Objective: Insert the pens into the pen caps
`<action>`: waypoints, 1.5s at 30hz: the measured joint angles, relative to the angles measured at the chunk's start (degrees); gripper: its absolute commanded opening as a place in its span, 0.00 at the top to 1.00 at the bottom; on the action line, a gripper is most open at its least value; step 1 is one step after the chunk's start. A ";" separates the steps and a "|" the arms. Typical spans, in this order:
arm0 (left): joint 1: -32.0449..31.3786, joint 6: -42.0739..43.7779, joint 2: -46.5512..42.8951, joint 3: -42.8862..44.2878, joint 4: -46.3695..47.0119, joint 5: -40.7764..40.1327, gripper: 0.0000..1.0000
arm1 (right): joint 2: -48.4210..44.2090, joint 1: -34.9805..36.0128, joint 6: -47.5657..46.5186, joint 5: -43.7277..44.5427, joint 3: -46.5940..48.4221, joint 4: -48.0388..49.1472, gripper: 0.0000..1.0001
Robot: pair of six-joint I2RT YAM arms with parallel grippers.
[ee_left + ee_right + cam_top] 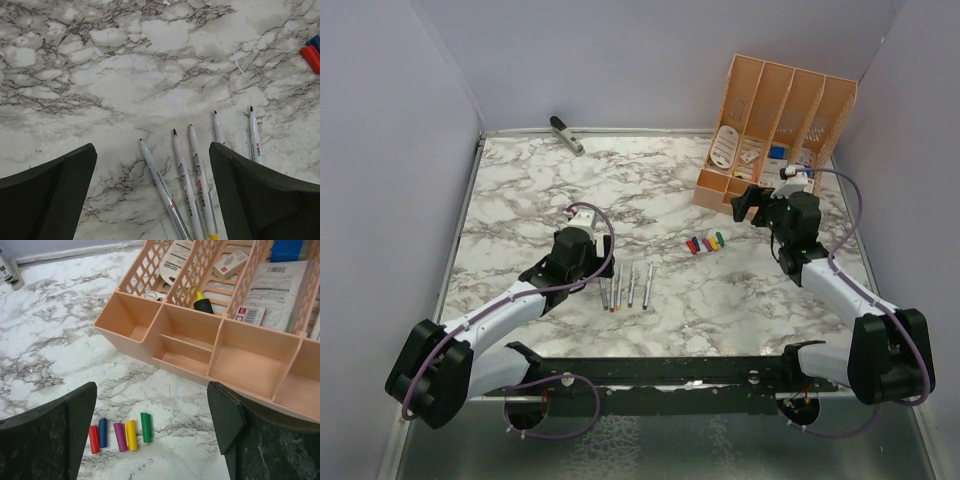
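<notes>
The left claw (152, 150) gapes wide and empty above the desk (125, 75). 5 pens (198, 170) lie side by side, 3 between its fingers and 2 partly hidden behind the right one. The right claw (152, 400), equally wide and empty, has 5 pen caps (120, 436) in a row between its fingers.

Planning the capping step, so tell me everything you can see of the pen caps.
The pen caps are five short plastic tubes: red, blue, purple, yellow, green. They lie on their sides in a close row on the marble table, some touching each other, near the peach organizer but apart from it. Nothing else touches them.
</notes>
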 measured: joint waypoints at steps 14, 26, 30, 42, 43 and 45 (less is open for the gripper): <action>-4.92 -9.57 3.15 0.55 -10.60 -6.73 0.56 | -1.03 0.00 -0.55 -0.13 1.01 0.92 0.09; -6.80 -12.92 5.53 4.57 -13.18 -10.21 0.48 | -1.18 0.00 -0.35 -0.02 0.76 1.18 0.09; -7.58 -14.27 8.37 4.70 -14.58 -11.32 0.48 | -1.18 0.00 -0.09 0.09 0.50 1.53 0.09; -9.44 -16.41 10.88 6.08 -16.33 -12.79 0.49 | -1.11 0.00 0.57 2.89 -1.31 2.45 0.09; -9.44 -16.57 11.45 6.25 -16.35 -12.90 0.49 | -1.11 0.00 0.66 3.06 -1.31 2.45 0.09; -9.46 -16.92 12.72 6.51 -16.57 -13.16 0.50 | -1.09 0.00 0.85 3.32 -1.31 2.45 0.09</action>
